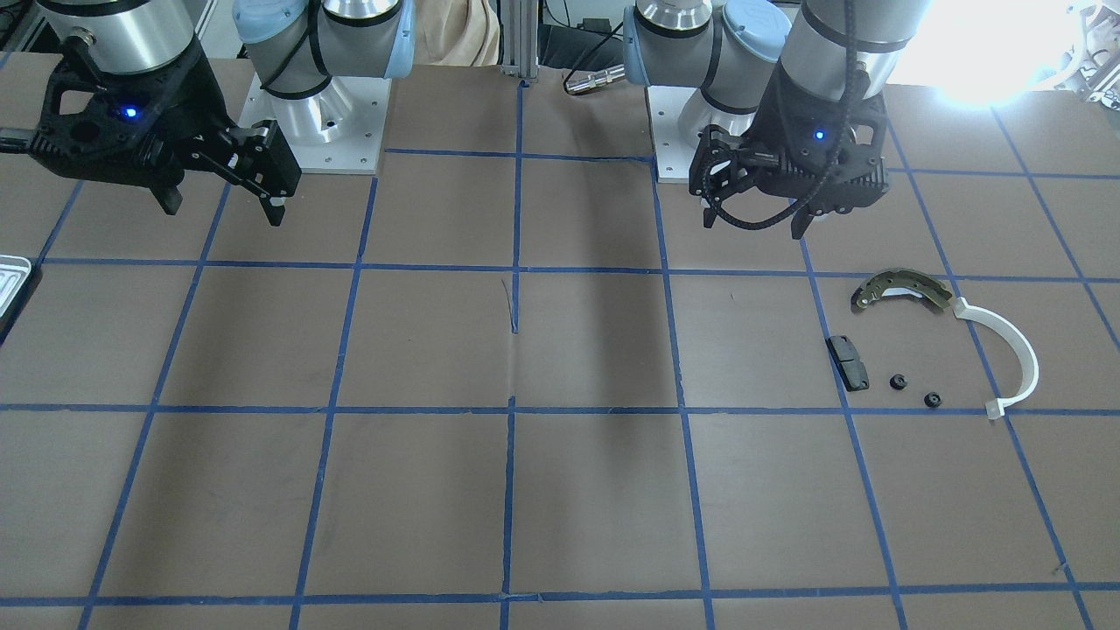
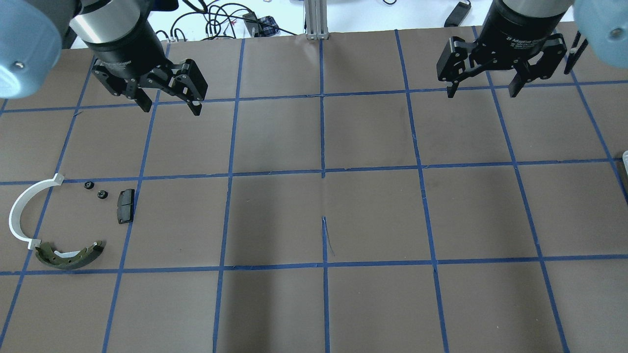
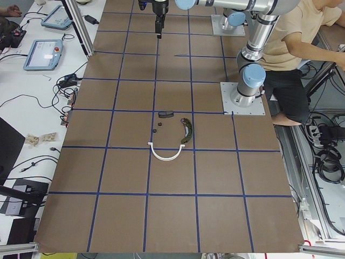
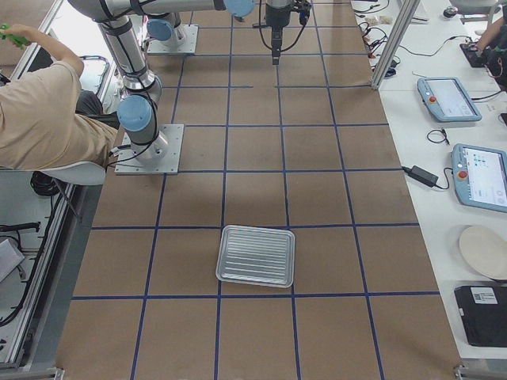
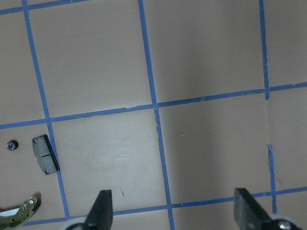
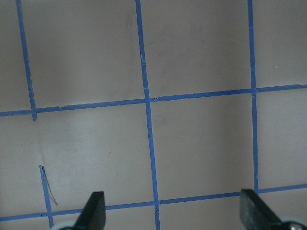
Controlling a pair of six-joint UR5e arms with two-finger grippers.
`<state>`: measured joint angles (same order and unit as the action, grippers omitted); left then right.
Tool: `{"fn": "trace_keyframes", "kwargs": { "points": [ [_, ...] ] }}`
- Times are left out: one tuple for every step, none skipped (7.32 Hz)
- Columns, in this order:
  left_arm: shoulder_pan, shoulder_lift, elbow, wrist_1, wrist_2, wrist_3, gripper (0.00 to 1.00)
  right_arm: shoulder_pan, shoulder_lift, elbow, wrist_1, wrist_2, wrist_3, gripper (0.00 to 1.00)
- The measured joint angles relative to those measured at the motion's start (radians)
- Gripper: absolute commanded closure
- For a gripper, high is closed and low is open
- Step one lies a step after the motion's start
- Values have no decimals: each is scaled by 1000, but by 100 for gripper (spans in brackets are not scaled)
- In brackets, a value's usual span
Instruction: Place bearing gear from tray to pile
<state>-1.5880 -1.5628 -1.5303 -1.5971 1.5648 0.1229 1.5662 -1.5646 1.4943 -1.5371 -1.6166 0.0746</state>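
On the taped table (image 1: 595,490) the tray (image 4: 256,255) sits bare and two gears (image 1: 897,381) lie in the pile (image 1: 848,362), presumably why the left gripper (image 2: 170,108) and right gripper (image 2: 482,93) hover high, jaws wide and empty

1. The surface (image 2: 373,215) is matt brown, crossed by a grid of blue tape lines (image 2: 322,137).
2. The tray (image 4: 256,255) is silvery grey with fine parallel ridges.
3. The brake shoe (image 2: 68,256) is olive, the half-ring (image 2: 13,218) white, and the pad (image 2: 125,206) and two small gears (image 2: 89,185) black.
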Motion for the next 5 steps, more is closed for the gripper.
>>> {"fn": "trace_keyframes", "kwargs": {
  "points": [
    [17, 40, -37, 5, -10, 9, 5, 0, 0, 0, 0, 0, 0, 0],
    [44, 70, -61, 7, -20, 13, 0, 0, 0, 0, 0, 0, 0, 0],
    [76, 88, -67, 5, -32, 14, 0, 0, 0, 0, 0, 0, -1, 0],
    [96, 88, -58, 2, -37, 1, 0, 0, 0, 0, -1, 0, -1, 0],
    [101, 76, -39, -4, -38, -41, 0, 0, 0, 0, 0, 0, -1, 0]
  ]
}}
